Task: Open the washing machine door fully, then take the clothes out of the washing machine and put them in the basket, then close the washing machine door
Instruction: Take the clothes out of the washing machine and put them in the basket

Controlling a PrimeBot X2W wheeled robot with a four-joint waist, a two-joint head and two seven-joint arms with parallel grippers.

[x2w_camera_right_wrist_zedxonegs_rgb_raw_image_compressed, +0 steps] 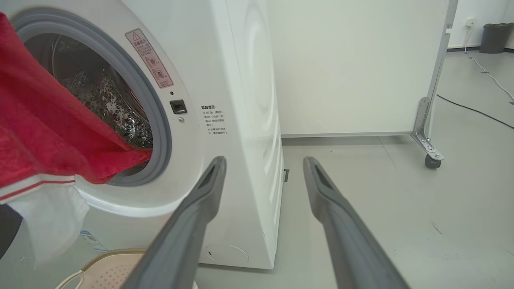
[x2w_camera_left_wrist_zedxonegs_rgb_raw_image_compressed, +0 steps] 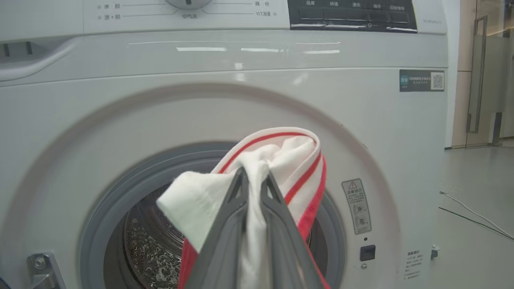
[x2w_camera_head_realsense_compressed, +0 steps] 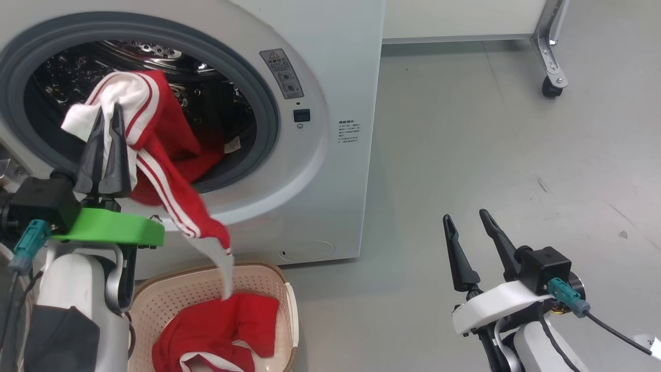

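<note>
Over basket (x2w_camera_head_realsense_compressed: pixel 170 299): red clothes (x2w_camera_head_realsense_compressed: pixel 165 129) (white panel, striped trim) dangling.

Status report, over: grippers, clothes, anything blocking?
Left gripper shut on red-and-white garment, partly out of washing machine, tail hanging over basket. Right gripper open, empty. Another garment in basket. No obstacle seen.

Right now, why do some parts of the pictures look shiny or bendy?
Left wrist view: white glare streaks cross the washing machine. Head view: the steel drum sparkles with glints. Right wrist view: the wide lens curves the machine's edge, and the right gripper looms big and soft.
</note>
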